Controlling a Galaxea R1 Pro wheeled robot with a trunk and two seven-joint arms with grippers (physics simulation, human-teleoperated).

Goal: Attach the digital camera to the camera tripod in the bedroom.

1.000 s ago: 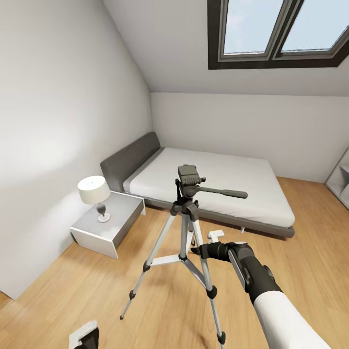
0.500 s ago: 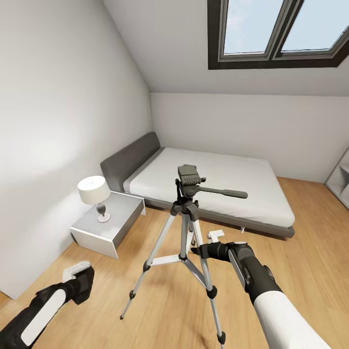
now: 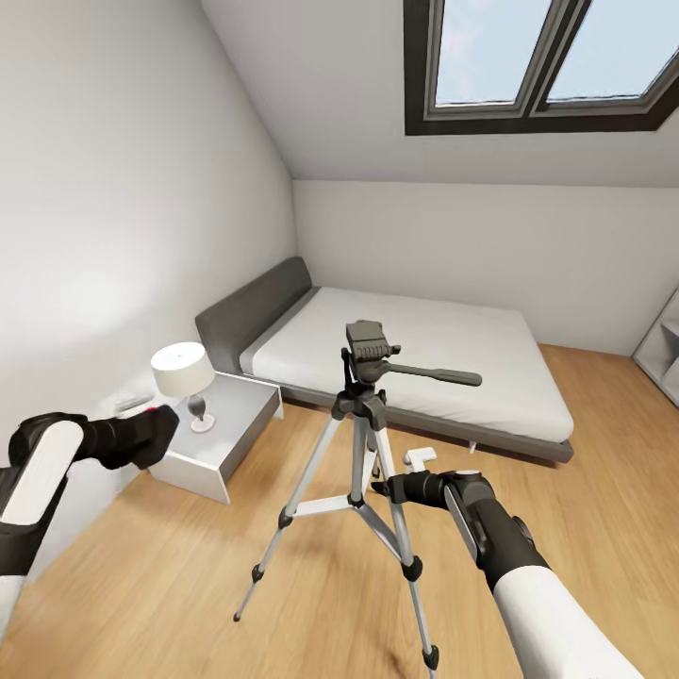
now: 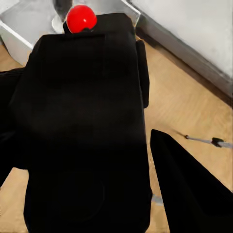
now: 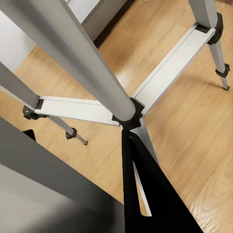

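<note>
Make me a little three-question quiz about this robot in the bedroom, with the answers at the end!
1. True or false: the digital camera is already on the camera tripod.
2. Which gripper holds the digital camera: A) left gripper, B) right gripper?
3. What stands on the nightstand beside the bed?

Key: 1 false, the tripod head is bare. 2 A. 3 A lamp.

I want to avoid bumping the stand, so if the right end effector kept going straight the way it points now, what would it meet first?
Probably the camera tripod itself: the right end effector points at its leg in the head view, and the right wrist view shows the centre column and brace hub close ahead. Exact depth is unclear.
</note>
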